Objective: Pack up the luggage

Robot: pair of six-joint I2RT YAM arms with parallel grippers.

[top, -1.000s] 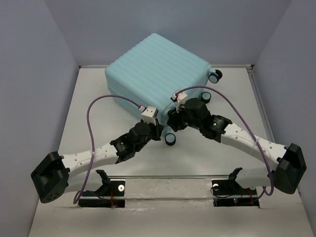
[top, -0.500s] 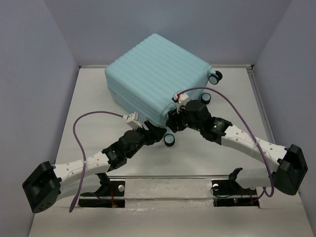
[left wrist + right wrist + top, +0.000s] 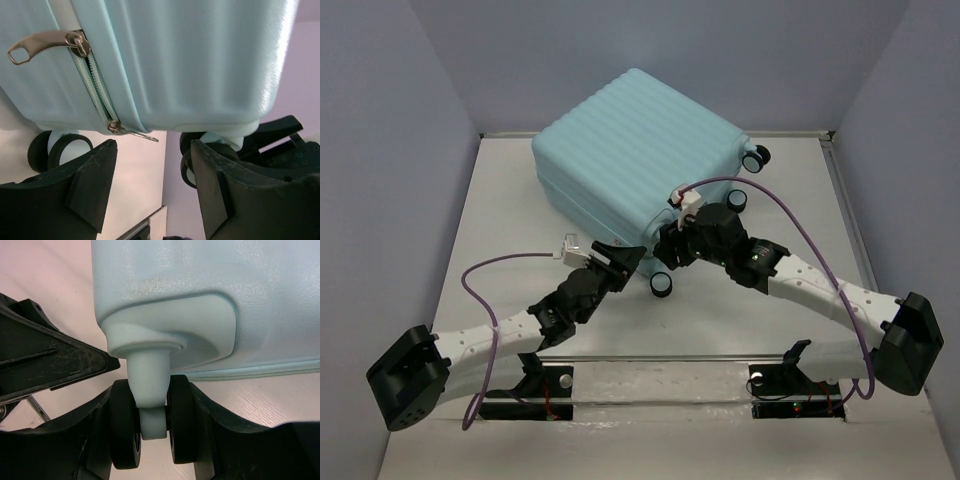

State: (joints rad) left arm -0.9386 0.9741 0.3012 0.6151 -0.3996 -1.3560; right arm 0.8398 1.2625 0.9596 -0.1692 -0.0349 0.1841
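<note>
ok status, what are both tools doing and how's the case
Left tool open, zip pull just ahead of it, not gripped. Right tool clamped on a wheel. The case shut, lying on the table. Nothing in the way.

From the overhead camera I see a pale off-white flat tabletop (image 3: 500,200), boxed in by plain lilac-grey matte walls (image 3: 650,40) at 9, 12 and 3 o'clock. At 6 o'clock a shiny silver strip (image 3: 660,372) crosses its near edge, possibly metal; glare blurs it.
</note>
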